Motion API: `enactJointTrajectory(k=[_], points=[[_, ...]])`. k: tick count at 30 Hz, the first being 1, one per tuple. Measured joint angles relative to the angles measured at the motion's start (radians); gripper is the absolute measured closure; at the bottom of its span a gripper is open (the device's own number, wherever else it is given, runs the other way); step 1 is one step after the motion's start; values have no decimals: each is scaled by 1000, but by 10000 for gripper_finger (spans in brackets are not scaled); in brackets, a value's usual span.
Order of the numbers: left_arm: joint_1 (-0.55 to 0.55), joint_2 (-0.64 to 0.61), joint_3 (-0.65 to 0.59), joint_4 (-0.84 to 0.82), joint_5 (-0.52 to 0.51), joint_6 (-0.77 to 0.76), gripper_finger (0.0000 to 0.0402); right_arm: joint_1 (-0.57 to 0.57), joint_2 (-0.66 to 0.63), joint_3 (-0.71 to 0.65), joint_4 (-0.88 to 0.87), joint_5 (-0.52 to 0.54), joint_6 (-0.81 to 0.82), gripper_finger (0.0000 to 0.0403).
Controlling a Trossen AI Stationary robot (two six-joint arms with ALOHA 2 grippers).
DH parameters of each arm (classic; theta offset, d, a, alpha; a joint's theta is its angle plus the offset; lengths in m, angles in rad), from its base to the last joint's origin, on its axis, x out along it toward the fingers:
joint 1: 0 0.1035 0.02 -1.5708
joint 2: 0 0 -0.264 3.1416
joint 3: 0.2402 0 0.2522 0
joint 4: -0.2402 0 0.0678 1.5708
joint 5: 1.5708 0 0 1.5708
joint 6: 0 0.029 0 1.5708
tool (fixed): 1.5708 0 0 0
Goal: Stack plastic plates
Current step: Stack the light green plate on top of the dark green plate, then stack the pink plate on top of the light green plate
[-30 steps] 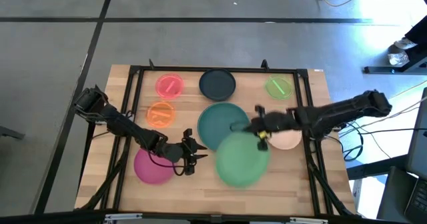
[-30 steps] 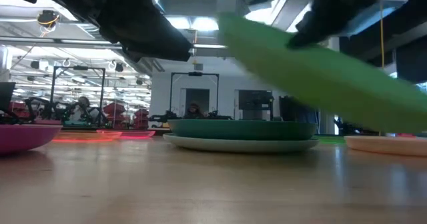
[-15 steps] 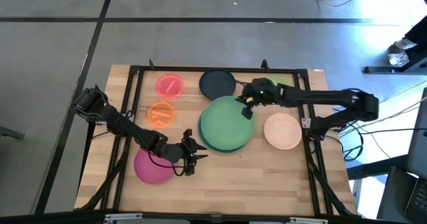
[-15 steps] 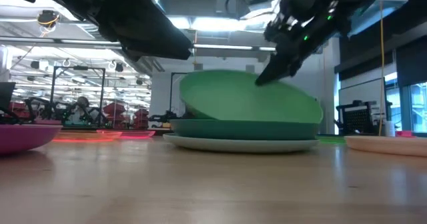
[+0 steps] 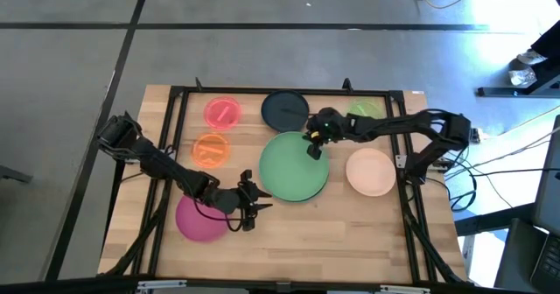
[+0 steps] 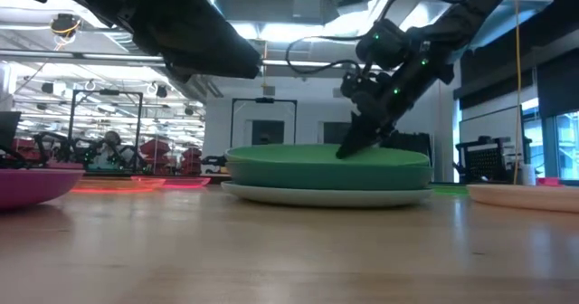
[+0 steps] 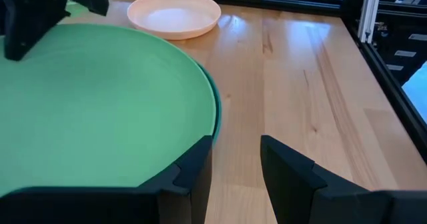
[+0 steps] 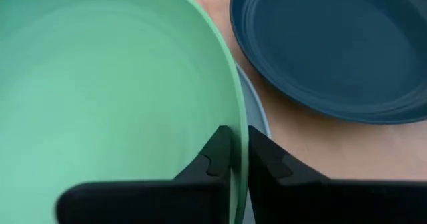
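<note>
Take the large green plate [image 5: 295,165] as your reference: it is tilted over the teal plate [image 6: 326,179] and the pale grey plate [image 6: 326,194], so the three large ones are nearly stacked mid-table. Your right gripper [image 5: 315,142] sits at its far rim, fingers [image 8: 217,159] pinching the rim between them, so the release is not yet made.

The left gripper [image 5: 249,198] hovers just off the near-left edge of that plate, fingers [image 7: 197,167] spread with nothing between them, right beside the magenta plate [image 5: 199,217].

Six plates are left, as far as you can see:
- the black plate [image 5: 284,110] just beyond the green one;
- the peach plate [image 5: 371,171] to its right;
- the small green plate [image 5: 366,114] (partly hidden by the right arm) beyond and right;
- the small red plate [image 5: 222,112] and small orange plate [image 5: 209,149] to its left.
</note>
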Motion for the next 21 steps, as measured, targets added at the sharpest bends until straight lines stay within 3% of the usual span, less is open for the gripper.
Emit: enactJointTrajectory(k=[8, 12, 15, 21], points=[[0, 0, 0, -2, 0, 27, 282, 4, -31, 26, -61, 0, -48, 268], [0, -8, 1, -47, 35, 53, 282, 62, -107, 48, -87, 1, -72, 239], [0, -35, 41, -204, 101, 2, 282, 139, -168, 48, -91, 22, -95, 231], [-16, -55, 216, -701, 165, -59, 282, 326, -219, 48, -79, 54, -118, 230]])
